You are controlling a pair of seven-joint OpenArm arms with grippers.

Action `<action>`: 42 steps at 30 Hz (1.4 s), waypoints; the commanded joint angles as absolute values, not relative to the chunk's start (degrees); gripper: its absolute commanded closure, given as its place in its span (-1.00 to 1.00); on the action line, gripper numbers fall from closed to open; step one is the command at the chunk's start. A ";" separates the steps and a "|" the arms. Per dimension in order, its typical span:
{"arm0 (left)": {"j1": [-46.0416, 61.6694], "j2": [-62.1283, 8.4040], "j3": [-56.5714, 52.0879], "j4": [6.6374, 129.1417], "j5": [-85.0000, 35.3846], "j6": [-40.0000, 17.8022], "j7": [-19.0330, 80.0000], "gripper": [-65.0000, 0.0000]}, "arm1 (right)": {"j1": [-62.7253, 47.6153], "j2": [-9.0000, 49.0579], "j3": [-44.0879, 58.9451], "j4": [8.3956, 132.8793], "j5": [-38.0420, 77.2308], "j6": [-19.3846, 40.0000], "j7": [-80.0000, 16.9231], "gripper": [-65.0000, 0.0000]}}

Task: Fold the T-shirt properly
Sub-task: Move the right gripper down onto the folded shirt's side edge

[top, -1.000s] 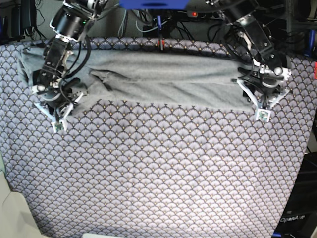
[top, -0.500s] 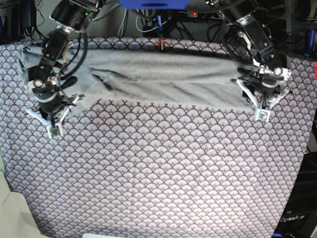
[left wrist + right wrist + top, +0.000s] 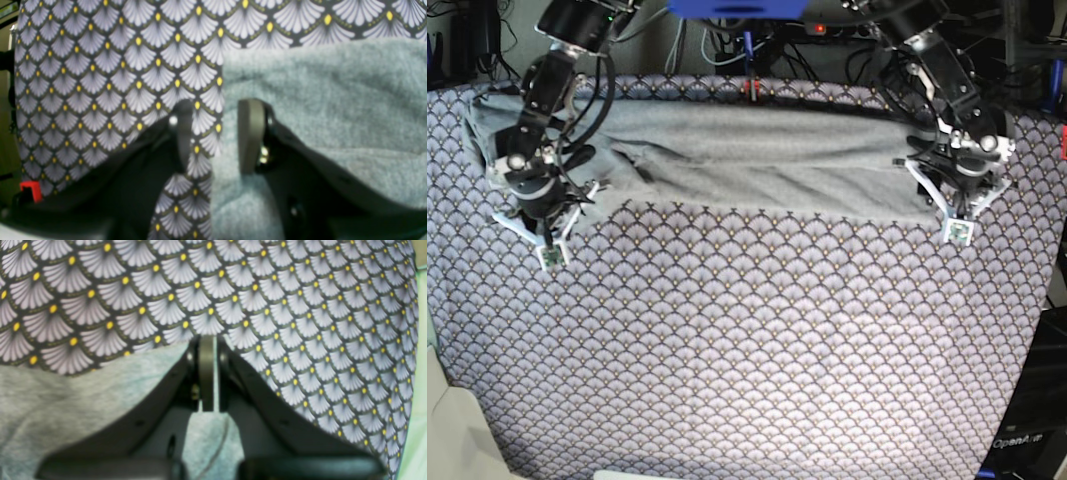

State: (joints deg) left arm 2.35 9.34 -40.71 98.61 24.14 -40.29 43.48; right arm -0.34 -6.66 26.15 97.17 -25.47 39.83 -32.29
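Two sets of fingers work the T-shirt (image 3: 757, 160), spread along the bench's far edge on the tablecloth (image 3: 757, 340). My right fingers (image 3: 207, 373) are shut above its corner; my left fingers (image 3: 249, 133) stand apart over its edge.

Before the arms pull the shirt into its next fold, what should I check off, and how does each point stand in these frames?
1. right gripper shut on the T-shirt: not ok, jaws together but empty, with grey fabric below them.
2. left gripper gripping the shirt: not ok, jaws stand apart; the hem lies between them, one finger over fabric, the other over tablecloth.
3. Both grippers at the shirt's near edge, one at each end: ok in the base view.
4. Shirt lying flat: not ok, a crease runs near the right gripper's end.
5. Cloth free of the arms: cannot tell, the right arm covers that end.
6. Tablecloth not caught by the right gripper: ok, jaws empty.
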 commanded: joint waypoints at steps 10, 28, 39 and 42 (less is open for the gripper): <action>1.89 9.00 -40.66 99.91 23.69 -40.00 42.51 0.31 | 0.31 -6.20 27.30 98.24 -25.01 40.00 -31.08 1.00; 1.98 9.00 -42.68 99.91 23.69 -40.00 42.77 0.31 | 5.32 0.40 26.59 92.88 -25.01 40.00 -38.81 1.00; 1.98 9.00 -42.68 99.91 23.69 -40.00 43.03 0.31 | 9.36 7.34 24.48 85.23 -13.76 40.00 -54.55 1.00; 1.98 9.00 -42.68 99.91 23.69 -40.00 43.03 0.31 | 9.27 7.34 24.40 85.23 -10.59 40.00 -54.90 1.00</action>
